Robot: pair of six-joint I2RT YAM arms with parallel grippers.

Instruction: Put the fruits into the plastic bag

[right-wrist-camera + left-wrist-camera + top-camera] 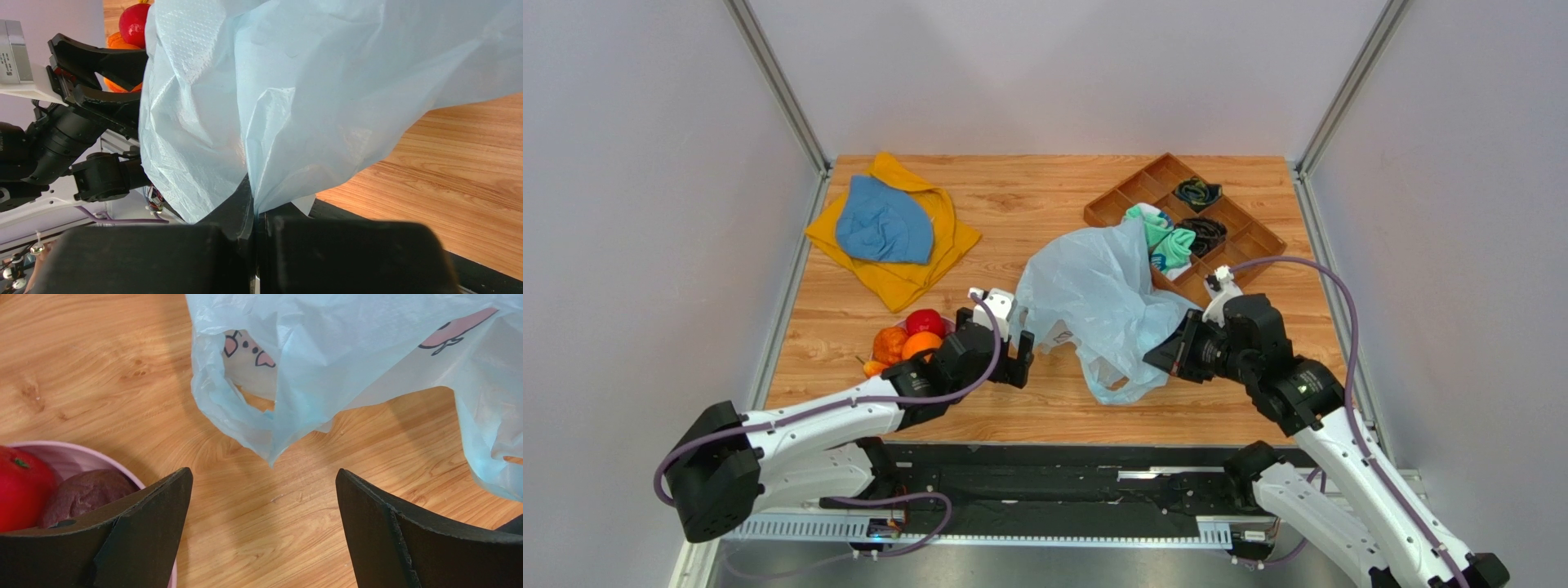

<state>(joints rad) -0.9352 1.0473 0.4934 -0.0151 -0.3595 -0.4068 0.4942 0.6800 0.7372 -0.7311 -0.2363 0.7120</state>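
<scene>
The right gripper [253, 211] is pinched tight on a fold of the pale blue translucent crinkly plastic bag [1100, 300], which lies heaped mid-table. That thin film could slip free, or the mouth could sag shut. The left gripper [264, 478] is spread wide and empty over the wooden table [92, 367], just short of the bag's handle loop, and might shove the film rather than catch it. The fruits [909, 339], among them a round red apple [21, 487] and a dark purple plum [86, 493], sit unbagged on the pale pink round plate [67, 454] beside it

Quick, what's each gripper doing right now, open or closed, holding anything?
Left gripper: open, holding nothing.
Right gripper: closed on the plastic bag.
</scene>
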